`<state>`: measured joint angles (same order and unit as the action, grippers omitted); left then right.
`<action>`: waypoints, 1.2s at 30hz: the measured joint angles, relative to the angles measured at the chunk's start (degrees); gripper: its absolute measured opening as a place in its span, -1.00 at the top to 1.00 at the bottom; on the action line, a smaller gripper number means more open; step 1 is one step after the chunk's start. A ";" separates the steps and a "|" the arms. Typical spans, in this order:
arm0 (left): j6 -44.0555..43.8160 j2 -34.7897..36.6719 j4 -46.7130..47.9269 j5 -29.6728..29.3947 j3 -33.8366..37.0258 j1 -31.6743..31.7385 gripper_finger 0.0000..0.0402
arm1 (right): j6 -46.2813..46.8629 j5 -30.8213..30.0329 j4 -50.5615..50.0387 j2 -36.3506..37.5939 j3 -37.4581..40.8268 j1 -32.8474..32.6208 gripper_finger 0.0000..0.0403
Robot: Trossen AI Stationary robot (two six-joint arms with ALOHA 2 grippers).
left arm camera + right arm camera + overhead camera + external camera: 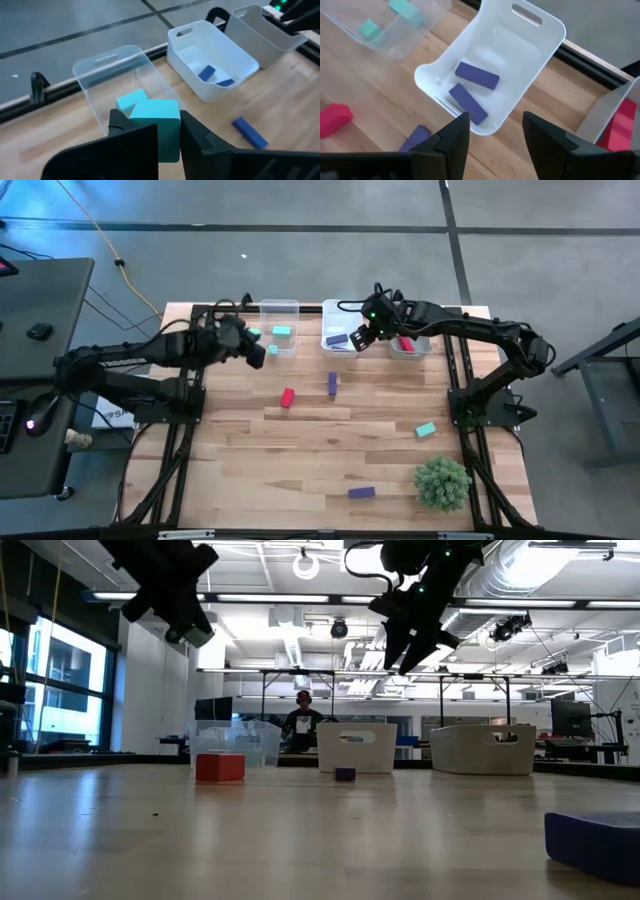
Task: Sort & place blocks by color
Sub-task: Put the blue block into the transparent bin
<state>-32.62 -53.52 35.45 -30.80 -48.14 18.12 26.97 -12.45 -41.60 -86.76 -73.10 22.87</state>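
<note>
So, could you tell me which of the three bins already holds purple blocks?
The middle bin, white, under the open right gripper: two purple blocks inside. The clear one holds teal.

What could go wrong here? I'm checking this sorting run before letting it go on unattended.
1. The left gripper holds a teal block short of the clear bin; released early, it could land on the table beside the bin.
2. The right gripper hangs open over the white bin's near rim; a low move might nudge the bin, which holds two purple blocks.
</note>
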 joint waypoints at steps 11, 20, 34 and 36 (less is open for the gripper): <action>12.24 -3.81 -7.71 12.05 -0.02 15.03 1.00 | 0.32 1.62 5.07 0.00 0.00 -0.04 0.15; 18.67 -12.65 -12.63 23.37 -0.02 23.18 1.00 | 6.43 1.75 5.06 0.00 0.00 -0.04 0.15; 23.86 -28.25 -18.50 35.90 0.00 29.61 1.00 | 12.24 0.96 5.04 0.00 0.00 -0.04 0.15; 23.86 -29.83 -19.44 36.18 -0.04 29.78 1.00 | 12.95 0.96 5.02 0.00 0.00 -0.04 0.15</action>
<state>-8.75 -83.35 16.01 5.38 -48.18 47.90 39.92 -11.49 -36.58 -86.76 -73.10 22.83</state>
